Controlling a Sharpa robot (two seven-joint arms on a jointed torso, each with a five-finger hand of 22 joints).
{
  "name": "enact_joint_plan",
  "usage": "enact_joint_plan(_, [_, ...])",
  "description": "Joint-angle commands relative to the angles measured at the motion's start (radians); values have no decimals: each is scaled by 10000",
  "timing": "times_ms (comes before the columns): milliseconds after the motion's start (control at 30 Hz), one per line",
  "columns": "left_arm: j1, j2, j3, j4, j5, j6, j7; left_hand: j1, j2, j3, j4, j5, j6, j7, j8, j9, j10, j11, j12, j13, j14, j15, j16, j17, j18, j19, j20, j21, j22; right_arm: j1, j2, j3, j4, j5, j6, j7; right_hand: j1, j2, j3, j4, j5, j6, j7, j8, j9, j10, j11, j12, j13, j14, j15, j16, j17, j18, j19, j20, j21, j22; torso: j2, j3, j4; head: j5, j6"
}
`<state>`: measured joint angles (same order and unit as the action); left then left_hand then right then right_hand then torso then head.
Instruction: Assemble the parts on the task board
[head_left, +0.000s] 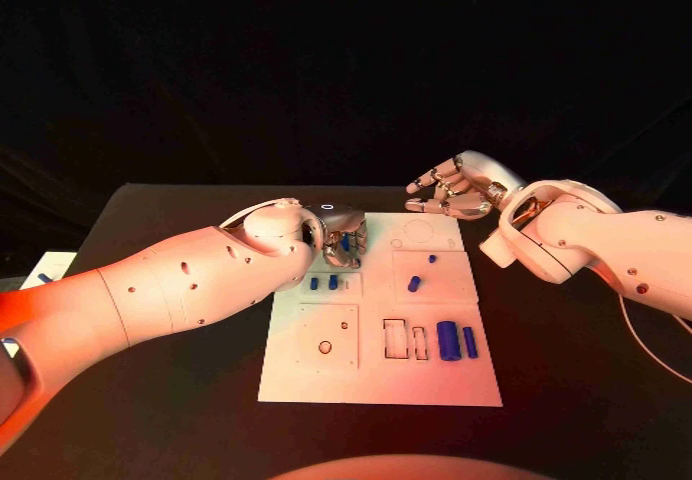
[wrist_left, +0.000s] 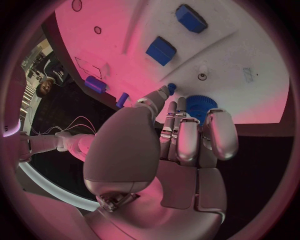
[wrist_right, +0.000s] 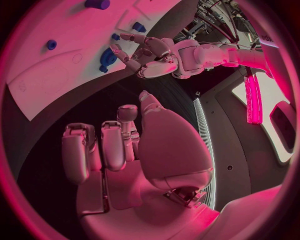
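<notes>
The left hand (head_left: 340, 243) reaches over the far left part of the white task board (head_left: 378, 385), its fingertips (wrist_left: 164, 93) down at a blue toothed gear (wrist_left: 201, 106) there — whether they actually grip it cannot be told. The right hand (head_left: 451, 189) hovers above the table (head_left: 173, 400) just past the board's far edge, fingers loosely curled and holding nothing. Nearer on the board lie 2 small blue blocks (head_left: 323, 283), a blue peg (head_left: 415, 283) and 2 blue cylinders (head_left: 457, 340) — all apart from both hands.
</notes>
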<state>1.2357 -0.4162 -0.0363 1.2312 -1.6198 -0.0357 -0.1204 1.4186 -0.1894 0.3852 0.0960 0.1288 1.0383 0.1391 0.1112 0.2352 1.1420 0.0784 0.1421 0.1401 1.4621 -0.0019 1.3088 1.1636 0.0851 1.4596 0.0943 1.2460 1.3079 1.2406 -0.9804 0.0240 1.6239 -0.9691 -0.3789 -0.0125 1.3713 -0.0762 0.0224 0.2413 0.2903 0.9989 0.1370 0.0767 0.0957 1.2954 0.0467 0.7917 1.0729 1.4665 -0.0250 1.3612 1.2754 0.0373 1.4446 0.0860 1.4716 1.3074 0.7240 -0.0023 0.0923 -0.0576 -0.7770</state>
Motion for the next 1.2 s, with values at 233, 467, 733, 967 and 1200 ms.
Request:
enact_joint_plan(233, [-21, 94, 2, -39, -130, 474, -75, 92, 96, 176, -38, 31, 154, -20, -81, -63, 208, -33, -109, -77, 394, -81, -39, -68, -160, 128, -20, 103, 708, -5, 20, 0, 28, -71, 125, 76, -10, 56, -22, 47, 27, 55, -17, 56, 18, -27, 3, -19, -4, 401, 3, -50, -17, 75, -62, 15, -41, 948, -15, 6, 14, -9, -38])
enact_joint_plan(467, [-32, 132, 0, -80, -134, 584, -128, 119, 119, 267, -79, 32, 217, -23, -99, -95, 296, -46, -150, -115, 393, -90, -31, -108, -171, 148, -31, 156, 748, -5, 19, 1, 40, -72, 125, 74, -10, 56, -22, 47, 27, 55, -17, 56, 18, -27, 3, -19, -4, 401, 3, -50, -17, 75, -62, 15, -41, 948, -8, 7, 2, -8, -42])
enact_joint_plan(733, [-73, 191, 0, -135, -175, 756, -150, 212, 172, 503, -212, 27, 348, -43, -135, -161, 466, -72, -239, -188, 391, -114, 13, -147, -181, 163, -52, 204, 795, -4, 19, 1, 55, -73, 129, 79, -10, 56, -22, 47, 27, 55, -17, 56, 18, -27, 3, -19, -4, 401, 3, -50, -17, 75, -62, 15, -41, 948, -9, 3, 2, -31, -58])
enact_joint_plan(967, [-105, 245, 0, -206, -198, 989, -199, 255, 224, 701, -313, 18, 409, -34, -179, -215, 544, -71, -324, -241, 382, -117, 33, -193, -183, 160, -59, 209, 814, -4, 13, 1, 69, -73, 127, 80, -6, 64, -22, 49, 32, 60, -18, 59, 21, -14, 2, 15, 14, 402, 2, -54, -18, 75, -58, 14, -41, 951, -10, 5, 9, -35, -81])
enact_joint_plan(1200, [-139, 311, 1, -290, -202, 1007, -141, 279, 305, 1003, -491, 7, 596, -42, -197, -273, 761, -96, -422, -288, 368, -136, 66, -261, -186, 157, -75, 225, 849, -2, 9, 1, 85, -73, 127, 82, -8, 68, -22, 52, 33, 62, -18, 60, 22, -13, 2, 18, 15, 403, 1, -52, -14, 75, -60, 13, -42, 949, -12, 9, 10, -50, -75])
